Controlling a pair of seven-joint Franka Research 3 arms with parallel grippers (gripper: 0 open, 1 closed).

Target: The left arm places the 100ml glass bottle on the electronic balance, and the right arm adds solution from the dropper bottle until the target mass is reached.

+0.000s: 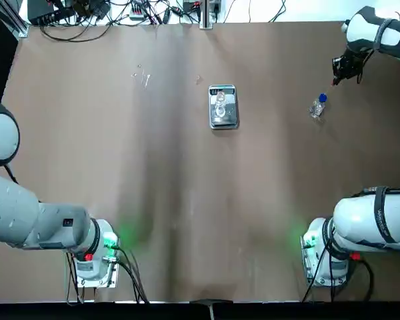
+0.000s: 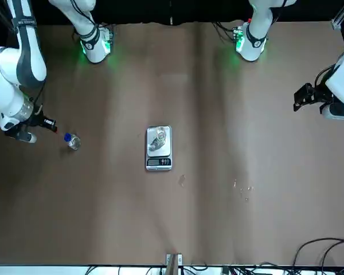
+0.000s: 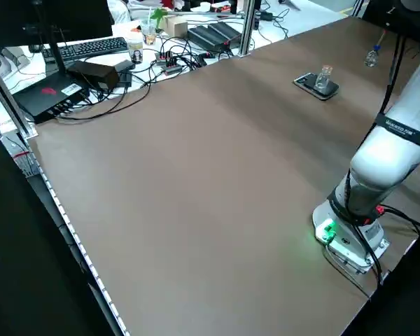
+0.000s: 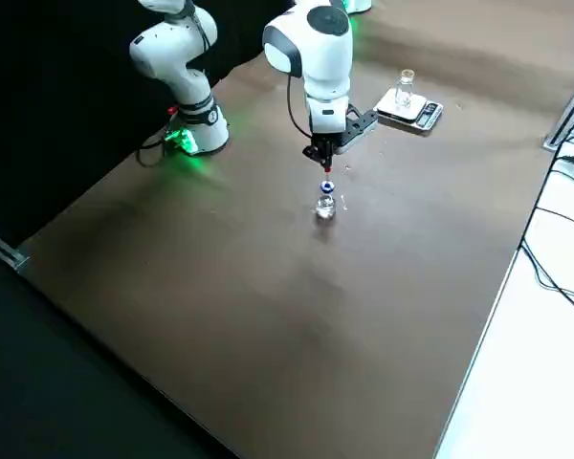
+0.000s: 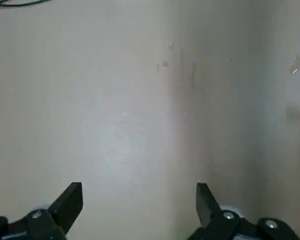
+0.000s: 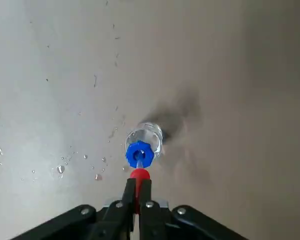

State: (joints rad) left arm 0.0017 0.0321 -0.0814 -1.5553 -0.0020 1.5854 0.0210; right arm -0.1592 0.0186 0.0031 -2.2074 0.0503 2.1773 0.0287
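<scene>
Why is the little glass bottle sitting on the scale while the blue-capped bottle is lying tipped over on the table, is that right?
Not quite. The glass bottle is on the scale, but the blue-capped bottle stands upright on the table, as the right side view shows.

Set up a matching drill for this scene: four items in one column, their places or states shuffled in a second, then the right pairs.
Items:
1. 100ml glass bottle
2. dropper bottle
3. left gripper
4. right gripper

States:
A. open over bare table
B. shut on a red dropper
C. upright on the electronic balance
D. on the table, blue cap

Pairs: 1-C, 2-D, 3-A, 4-B
</scene>
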